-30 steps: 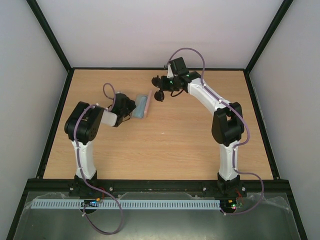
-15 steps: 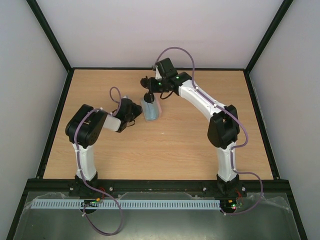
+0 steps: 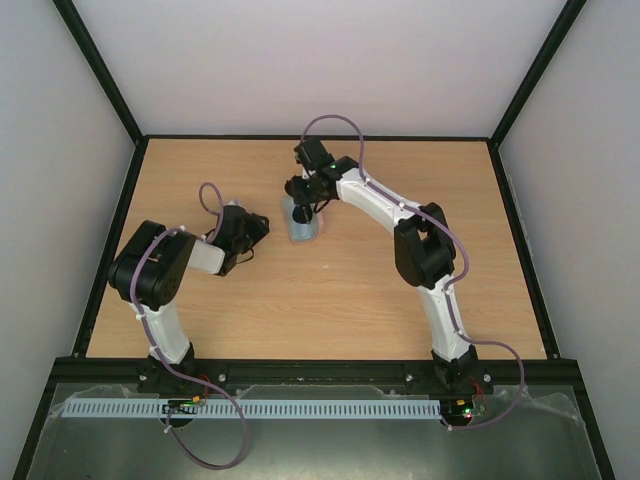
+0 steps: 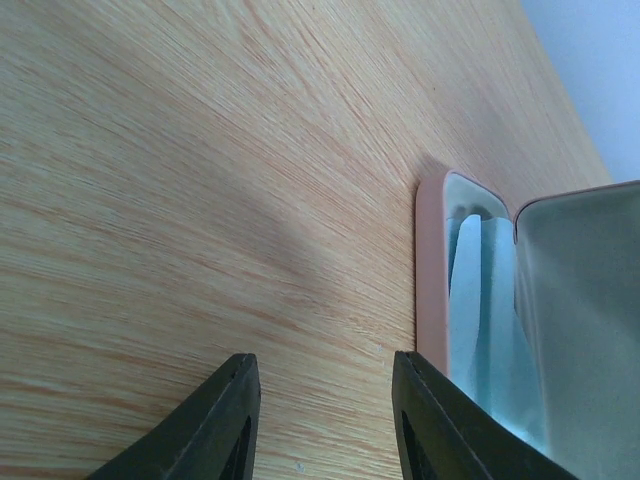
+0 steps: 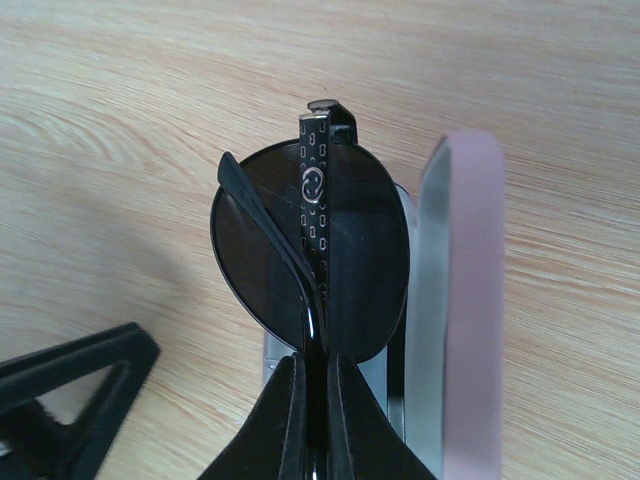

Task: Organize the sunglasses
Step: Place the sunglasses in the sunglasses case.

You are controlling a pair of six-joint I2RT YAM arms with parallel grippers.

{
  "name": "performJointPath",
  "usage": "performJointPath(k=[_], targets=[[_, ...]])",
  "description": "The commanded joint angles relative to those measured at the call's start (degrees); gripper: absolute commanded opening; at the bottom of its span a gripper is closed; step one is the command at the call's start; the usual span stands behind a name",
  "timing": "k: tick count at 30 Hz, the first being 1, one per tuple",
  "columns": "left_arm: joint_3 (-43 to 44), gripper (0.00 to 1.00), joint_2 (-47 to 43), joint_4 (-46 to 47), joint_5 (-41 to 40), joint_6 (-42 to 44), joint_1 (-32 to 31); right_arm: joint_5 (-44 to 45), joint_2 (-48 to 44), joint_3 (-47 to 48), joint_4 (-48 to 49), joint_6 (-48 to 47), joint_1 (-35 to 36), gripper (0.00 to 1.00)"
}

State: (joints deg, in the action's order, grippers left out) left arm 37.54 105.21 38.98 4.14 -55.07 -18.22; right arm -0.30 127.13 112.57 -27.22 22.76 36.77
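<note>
The sunglasses (image 5: 310, 250), folded, with round dark lenses and thin dark arms, hang from my right gripper (image 5: 313, 362), which is shut on them. They sit just above the open pink case (image 5: 470, 300), over its grey-lined inside. In the top view the sunglasses (image 3: 303, 207) are over the case (image 3: 303, 230) near the table's back middle, under the right gripper (image 3: 302, 196). My left gripper (image 4: 322, 365) stands open over bare wood, just left of the case's pink rim (image 4: 430, 270). A light blue cloth (image 4: 480, 300) lies inside the case.
The wooden table (image 3: 350, 290) is fenced by a black frame and white walls. One finger of the left gripper (image 5: 80, 390) shows at the lower left of the right wrist view, close to the case.
The right arm carried the sunglasses leftward to above the case. The case shifted a little to the right. The left gripper opened and drew back to the left of the case.
</note>
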Motion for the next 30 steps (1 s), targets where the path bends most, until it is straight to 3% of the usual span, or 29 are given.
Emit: performJointPath(k=[1,30], targets=[[-1.26,0.40,-0.77,-0.95,0.59,0.67,0.59,1.82,0.82,-0.58,-2.03,-1.96,0.00,0.01],[-1.70,0.40,-1.67,-1.11,0.34,0.85,0.76,0.33,9.20,2.02,-2.58,-1.01,1.76,0.01]])
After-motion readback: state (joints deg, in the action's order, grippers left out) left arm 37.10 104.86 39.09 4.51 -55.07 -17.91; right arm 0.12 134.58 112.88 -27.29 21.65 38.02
